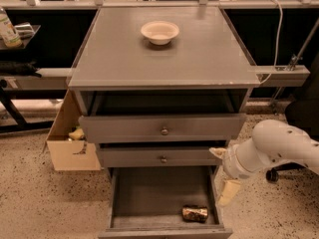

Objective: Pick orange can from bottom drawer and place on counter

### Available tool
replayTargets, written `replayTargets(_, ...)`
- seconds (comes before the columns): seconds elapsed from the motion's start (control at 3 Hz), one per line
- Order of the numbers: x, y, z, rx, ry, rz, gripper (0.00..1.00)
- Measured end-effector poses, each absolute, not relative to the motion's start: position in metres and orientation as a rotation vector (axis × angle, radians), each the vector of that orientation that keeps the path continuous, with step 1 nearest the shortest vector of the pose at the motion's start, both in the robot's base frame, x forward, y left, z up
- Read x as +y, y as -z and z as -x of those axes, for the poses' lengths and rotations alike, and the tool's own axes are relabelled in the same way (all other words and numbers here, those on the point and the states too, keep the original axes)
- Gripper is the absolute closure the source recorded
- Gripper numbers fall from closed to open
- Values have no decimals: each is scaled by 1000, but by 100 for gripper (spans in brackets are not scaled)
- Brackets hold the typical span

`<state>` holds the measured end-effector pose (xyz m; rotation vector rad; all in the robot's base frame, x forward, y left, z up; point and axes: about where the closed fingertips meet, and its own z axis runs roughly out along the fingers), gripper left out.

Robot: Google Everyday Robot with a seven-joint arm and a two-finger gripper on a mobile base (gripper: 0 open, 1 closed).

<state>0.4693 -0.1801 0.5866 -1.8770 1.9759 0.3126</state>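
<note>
The orange can (195, 213) lies on its side at the front right of the bottom drawer (149, 195), which is pulled out and shows its dark grey inside. The counter (164, 59) is the grey top of the cabinet above. My gripper (224, 173) hangs at the right side of the cabinet, level with the middle drawer and just above the open drawer's right wall. Its two cream fingers are spread apart and hold nothing. It is above and a little to the right of the can.
A cream bowl (160, 32) stands at the back middle of the counter. The two upper knobbed drawers (162, 129) are slightly pulled out. A cardboard box (67, 141) sits on the floor to the left. Dark side shelves flank the cabinet, and a chair base (271, 175) is at the right.
</note>
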Motion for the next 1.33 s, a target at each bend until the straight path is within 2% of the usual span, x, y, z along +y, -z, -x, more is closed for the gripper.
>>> replayTargets(0.33, -180, -575, -470, 1953, -323, 1880, 0)
replayTargets(1.0, -122, -594, -479, 1833, -425, 1972, 0)
replayTargets(1.33, -122, -594, -479, 1833, -425, 1972, 0)
